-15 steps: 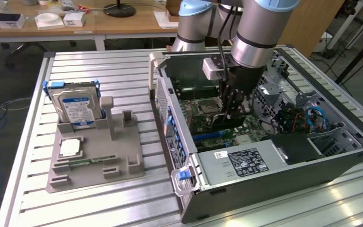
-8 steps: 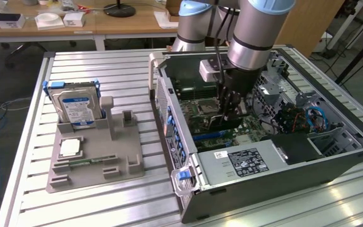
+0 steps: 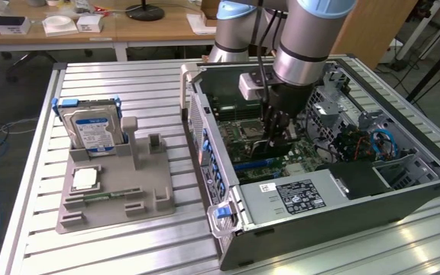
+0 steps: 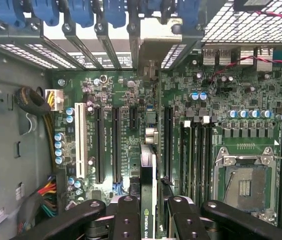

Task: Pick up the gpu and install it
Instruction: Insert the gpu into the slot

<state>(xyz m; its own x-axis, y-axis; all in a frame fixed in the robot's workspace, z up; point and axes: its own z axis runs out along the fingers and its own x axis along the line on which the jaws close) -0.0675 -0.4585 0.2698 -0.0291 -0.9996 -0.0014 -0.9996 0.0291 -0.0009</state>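
The gpu [image 4: 148, 170] shows edge-on in the wrist view, a thin green card with a black cooler on one face. Its silver end bracket [image 4: 150, 47] reaches the rear slot openings of the case. My gripper [image 4: 153, 222] is shut on the card, with a black finger [image 4: 128, 220] on either side. The card stands upright over the motherboard [image 4: 215, 100], among the long black expansion slots [image 4: 115, 145]. In the exterior view my gripper [image 3: 277, 134] reaches down into the open computer case [image 3: 204, 132], and the gpu [image 3: 264, 152] sits dark below it, close to the board.
A grey fixture [image 3: 113, 195] on the exterior view's left holds a blue-labelled hard drive [image 3: 94, 132], a processor [image 3: 85, 179] and a RAM stick [image 3: 101, 196]. Inside the case are the power supply [image 3: 297, 197], drive cages and loose cables [image 3: 377, 143]. An empty CPU socket [image 4: 243, 187] lies beside the slots.
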